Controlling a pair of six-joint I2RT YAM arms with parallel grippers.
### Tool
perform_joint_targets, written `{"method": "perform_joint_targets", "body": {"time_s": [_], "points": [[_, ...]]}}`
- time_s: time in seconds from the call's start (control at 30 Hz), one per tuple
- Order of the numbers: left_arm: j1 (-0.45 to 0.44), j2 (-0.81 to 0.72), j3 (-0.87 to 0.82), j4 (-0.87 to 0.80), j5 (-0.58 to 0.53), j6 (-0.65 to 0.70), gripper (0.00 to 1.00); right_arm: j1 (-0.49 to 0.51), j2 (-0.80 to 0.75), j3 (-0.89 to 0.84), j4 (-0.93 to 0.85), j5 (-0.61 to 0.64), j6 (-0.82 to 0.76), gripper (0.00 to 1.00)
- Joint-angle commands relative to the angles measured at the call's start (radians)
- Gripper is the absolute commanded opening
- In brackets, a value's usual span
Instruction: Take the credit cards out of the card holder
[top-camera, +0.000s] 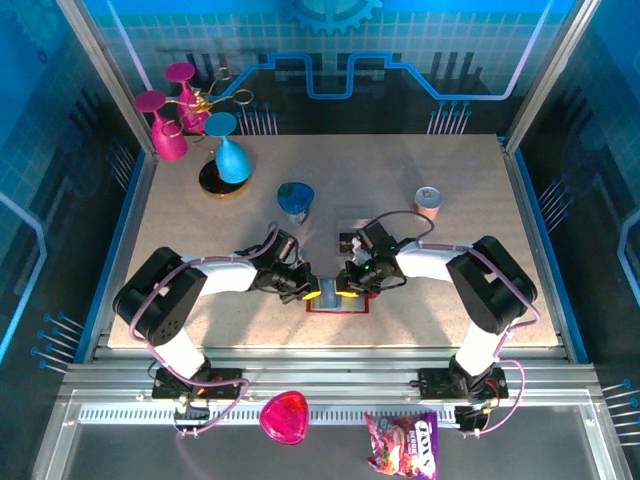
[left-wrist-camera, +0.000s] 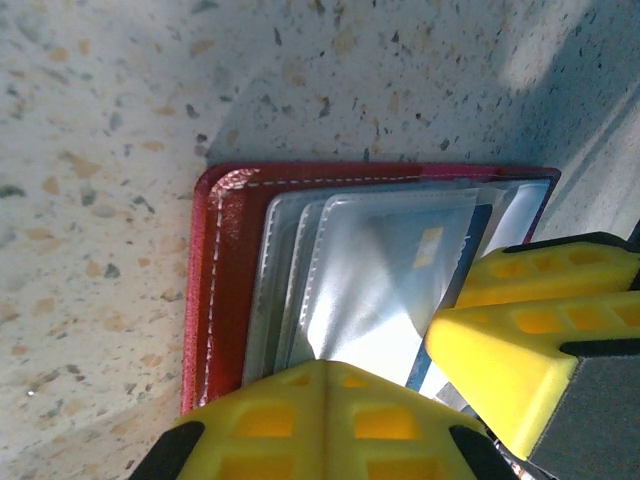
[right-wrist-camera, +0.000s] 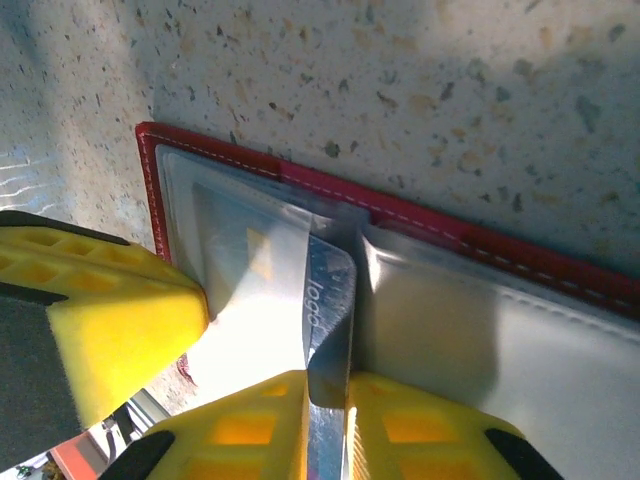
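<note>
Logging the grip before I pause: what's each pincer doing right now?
Left pincer: closed, nothing visible between its tips.
Right pincer: partly open around a card over the open wallet.

Our left arm (top-camera: 215, 275) and right arm (top-camera: 440, 262) angle inward from their bases, forearms converging until the two grippers stand almost tip to tip. The left gripper (top-camera: 312, 293) has its yellow fingers (left-wrist-camera: 260, 420) pressed flat together, no gap between them. Just beside it, the right gripper (top-camera: 348, 291) is partly open around the edge of a credit card (right-wrist-camera: 330, 300), one yellow finger (right-wrist-camera: 420, 430) on each side.
</note>
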Motion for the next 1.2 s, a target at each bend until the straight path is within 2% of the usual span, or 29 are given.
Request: {"method": "perform_joint_targets", "body": {"time_s": [0.0, 0.5, 0.83, 1.17], "points": [[-0.005, 0.024, -0.024, -0.050, -0.011, 0.022, 0.04, -0.012, -0.024, -0.018, -0.002, -0.010, 0.005, 0.14], [-0.006, 0.016, -0.017, -0.063, -0.015, 0.022, 0.05, -0.063, -0.076, -0.061, -0.040, -0.001, -0.035, 0.10], [-0.005, 0.014, -0.007, -0.072, -0.019, 0.022, 0.05, -0.111, -0.140, -0.059, -0.149, 0.038, -0.108, 0.10], [-0.006, 0.012, -0.006, -0.067, -0.018, 0.019, 0.06, -0.113, -0.164, -0.042, -0.183, 0.045, -0.117, 0.09]]}}
